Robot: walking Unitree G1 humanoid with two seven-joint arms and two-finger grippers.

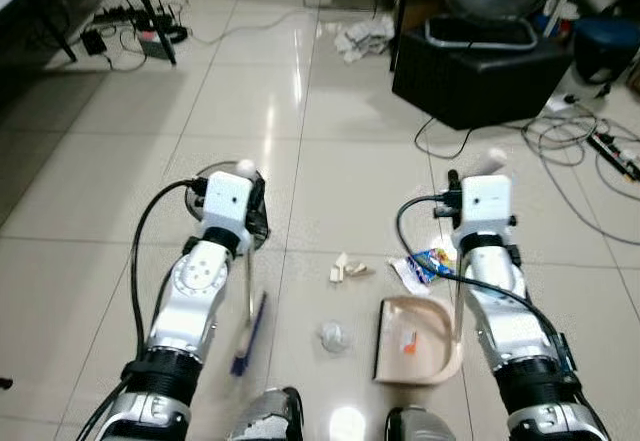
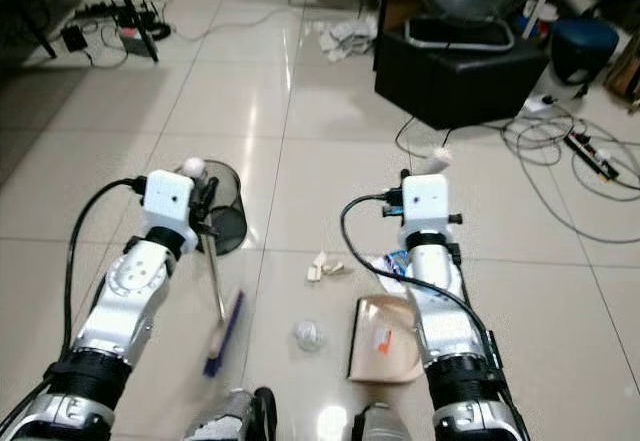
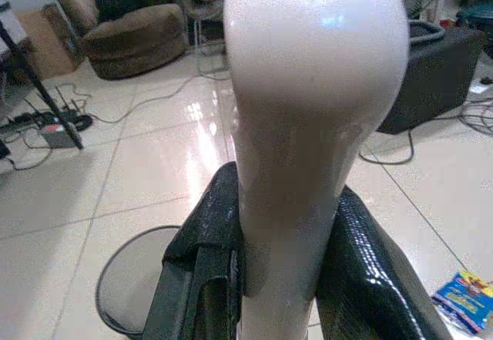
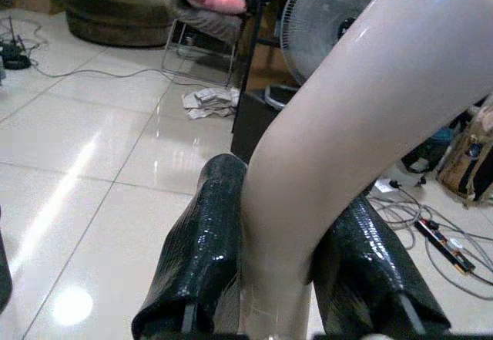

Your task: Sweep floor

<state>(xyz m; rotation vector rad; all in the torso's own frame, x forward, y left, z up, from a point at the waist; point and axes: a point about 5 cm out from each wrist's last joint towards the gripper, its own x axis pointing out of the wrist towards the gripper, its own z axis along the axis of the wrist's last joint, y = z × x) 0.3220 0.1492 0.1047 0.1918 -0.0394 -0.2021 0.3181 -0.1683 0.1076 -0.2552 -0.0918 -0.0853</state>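
My left gripper (image 1: 252, 199) is shut on the pale handle (image 3: 308, 124) of a broom, which rises between both black fingers (image 3: 204, 267). The broom's blue bristles (image 1: 247, 336) rest on the tiles beside my left forearm. Over on the other side, my right gripper (image 1: 457, 189) is shut on the pale handle (image 4: 347, 124) of a beige dustpan (image 1: 428, 346), which lies on the floor with a small orange scrap (image 1: 407, 339) in it. Litter lies between the two: pale paper bits (image 1: 346, 268), a clear plastic wad (image 1: 333, 336) and a blue snack wrapper (image 1: 424, 264).
A round wire-mesh bin (image 2: 228, 219) stands just behind the left gripper. A black box (image 1: 480, 76) with a fan on it sits at the back right, with cables (image 1: 585, 141) trailing beside it. Crumpled paper (image 1: 365, 36) lies further back. My feet (image 1: 270, 416) are at the bottom edge.
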